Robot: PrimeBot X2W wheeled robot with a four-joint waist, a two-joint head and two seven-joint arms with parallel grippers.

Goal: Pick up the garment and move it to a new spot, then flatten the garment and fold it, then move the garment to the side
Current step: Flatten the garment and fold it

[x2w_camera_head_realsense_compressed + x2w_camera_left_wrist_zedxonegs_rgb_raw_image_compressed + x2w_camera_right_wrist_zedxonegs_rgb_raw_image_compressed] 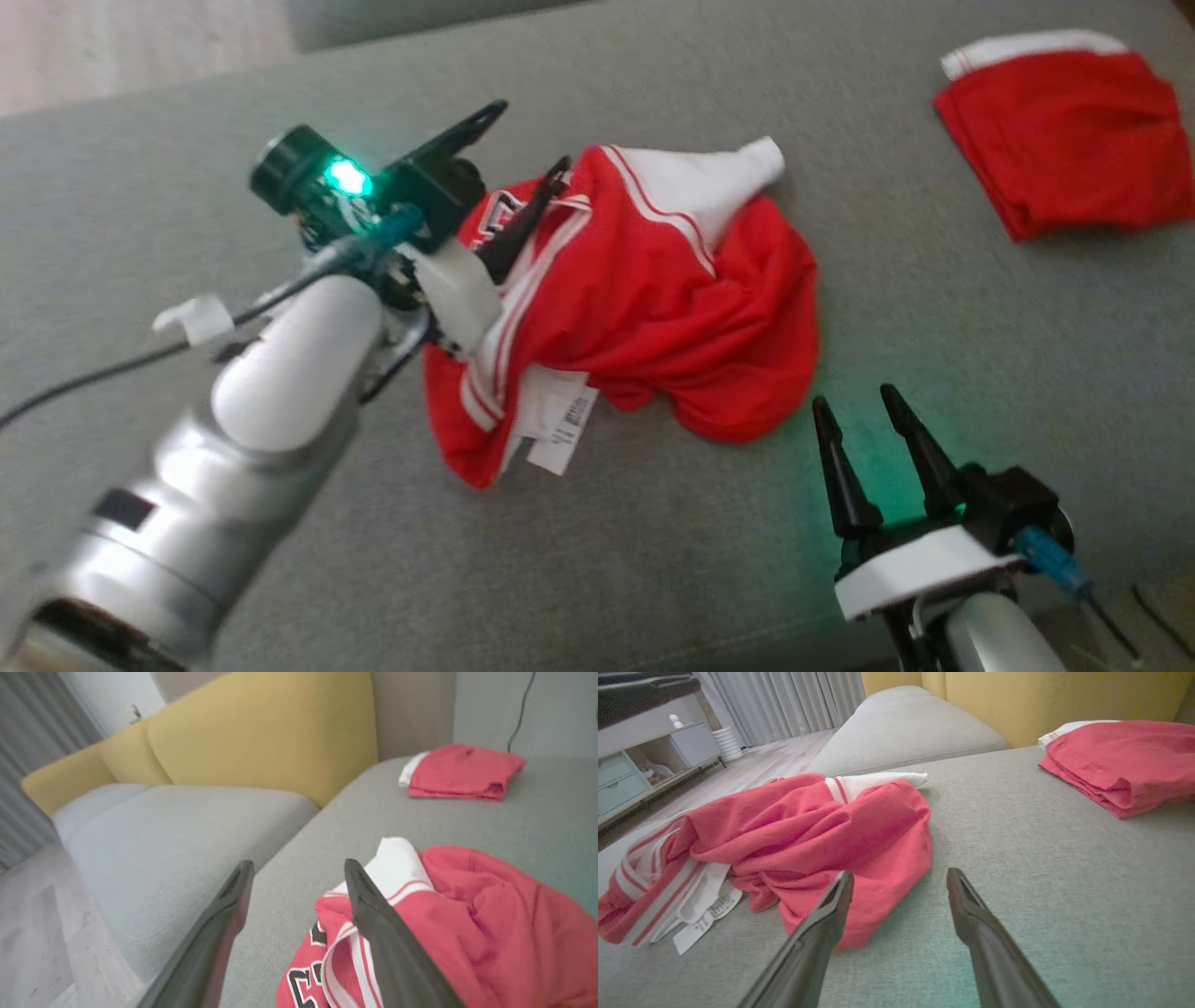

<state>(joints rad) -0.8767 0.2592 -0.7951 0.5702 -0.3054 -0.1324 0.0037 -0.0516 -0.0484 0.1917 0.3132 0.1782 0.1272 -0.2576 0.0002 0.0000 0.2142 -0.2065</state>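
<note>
My left gripper [531, 136] spread wide at the garment [672, 299] edge; my right gripper [854, 399] parted just beside it, grey sofa [934, 308] beneath, yellow backrest [261, 732] ahead, curtains [784, 700] beyond

Crumpled red-and-white garment [653, 308] lies mid-seat on the grey sofa seat [607, 560], left gripper [530, 137] spread wide at its left side with one finger over the fabric, right gripper [853, 398] parted near the seat's front edge, folded red garment [1064, 140] at the far right corner.
</note>
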